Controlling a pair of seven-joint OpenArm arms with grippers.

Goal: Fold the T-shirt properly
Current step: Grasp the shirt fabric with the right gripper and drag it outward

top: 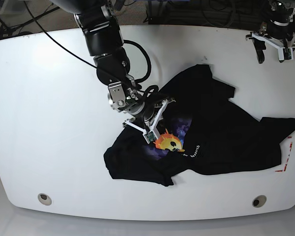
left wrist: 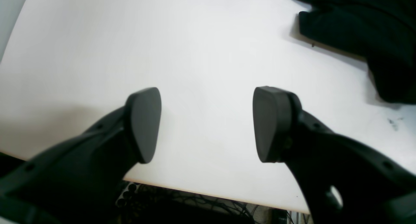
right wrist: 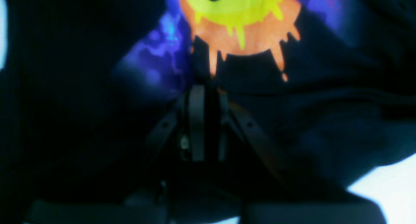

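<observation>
Black fingers (left wrist: 143, 126) of the left gripper (left wrist: 207, 124) fill the bottom of the left wrist view, standing wide apart with nothing between them, over the bare white table (left wrist: 201, 48). Only a dark corner of cloth shows at the upper right of that view, well apart from this gripper.

Largest is the table, which in the base view carries the T-shirt (top: 221, 132) a little right of the middle. It lies crumpled and spread, not flat, with one black part reaching toward the right edge and another bunched at the lower left. Its print (top: 168, 142), an orange-yellow spiky face on a purple-blue patch, faces up near the middle of the cloth.

Next, the right arm reaches down from the upper left of the base view, and the right gripper (top: 143, 122) is on the shirt just beside the print, at its upper left. From the right wrist view its jaws are pressed together on a fold of black cloth directly below the print (right wrist: 240, 19).

Smaller, the left gripper (top: 271, 43) sits at the far upper right corner of the table, away from the shirt.
</observation>
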